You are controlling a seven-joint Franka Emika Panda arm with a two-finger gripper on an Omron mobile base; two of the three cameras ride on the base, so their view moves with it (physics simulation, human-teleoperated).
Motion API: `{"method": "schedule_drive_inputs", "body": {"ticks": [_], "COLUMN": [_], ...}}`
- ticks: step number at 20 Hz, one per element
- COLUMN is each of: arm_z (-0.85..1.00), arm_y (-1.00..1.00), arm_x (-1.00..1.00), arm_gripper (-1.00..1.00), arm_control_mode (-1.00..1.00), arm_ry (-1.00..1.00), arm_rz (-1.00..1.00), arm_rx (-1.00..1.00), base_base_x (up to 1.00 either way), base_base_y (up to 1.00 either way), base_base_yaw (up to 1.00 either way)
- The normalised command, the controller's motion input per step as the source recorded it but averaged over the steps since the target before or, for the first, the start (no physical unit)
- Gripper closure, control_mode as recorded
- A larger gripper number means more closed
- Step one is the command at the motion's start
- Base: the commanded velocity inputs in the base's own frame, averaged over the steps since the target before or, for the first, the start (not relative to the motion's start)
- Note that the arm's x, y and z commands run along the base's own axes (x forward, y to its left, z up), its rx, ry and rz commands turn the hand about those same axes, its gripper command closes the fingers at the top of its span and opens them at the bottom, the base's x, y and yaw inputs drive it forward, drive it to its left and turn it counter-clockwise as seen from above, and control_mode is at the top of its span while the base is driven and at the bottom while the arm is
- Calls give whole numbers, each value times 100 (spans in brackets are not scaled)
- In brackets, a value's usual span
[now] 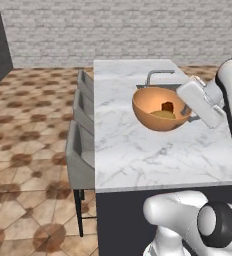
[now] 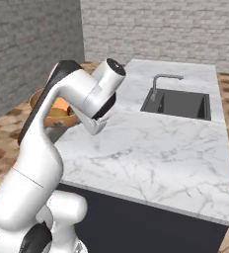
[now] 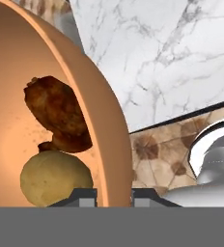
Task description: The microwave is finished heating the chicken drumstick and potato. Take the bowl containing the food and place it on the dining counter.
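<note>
Left base view: your gripper (image 1: 187,114) clamped the bowl (image 1: 155,112) rim at frame centre, not yet above the dining counter (image 1: 133,155); stools (image 1: 80,150) left. Right base view: your arm hid most of the bowl (image 2: 55,114); sink (image 2: 178,104) upper right. Hand view: drumstick (image 3: 58,113) above potato (image 3: 53,176).

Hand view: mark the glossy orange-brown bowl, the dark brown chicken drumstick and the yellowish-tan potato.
glossy orange-brown bowl (image 3: 106,140), hand view, on its rim.
dark brown chicken drumstick (image 3: 58,113), hand view, mid-body.
yellowish-tan potato (image 3: 53,176), hand view, centre of its top.
</note>
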Motion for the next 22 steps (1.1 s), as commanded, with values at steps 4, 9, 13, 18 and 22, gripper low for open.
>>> {"method": "schedule_drive_inputs", "body": {"ticks": [4,9,13,18,22], "arm_z": [-69,-48,-51,-61,-88], "arm_y": [-8,-11,0,0,0], "arm_x": [100,88,86,90,80], "arm_gripper": [100,100,100,100,100], "arm_control_mode": [-100,-100,-100,-100,-100], "arm_ry": [30,5,0,0,0], "arm_rz": [-1,0,0,0,0], "arm_rx": [-5,0,0,-1,-10], "base_base_x": [0,0,0,0,0], "base_base_y": [0,0,0,0,0], "base_base_yaw": [0,0,0,0,0]}}
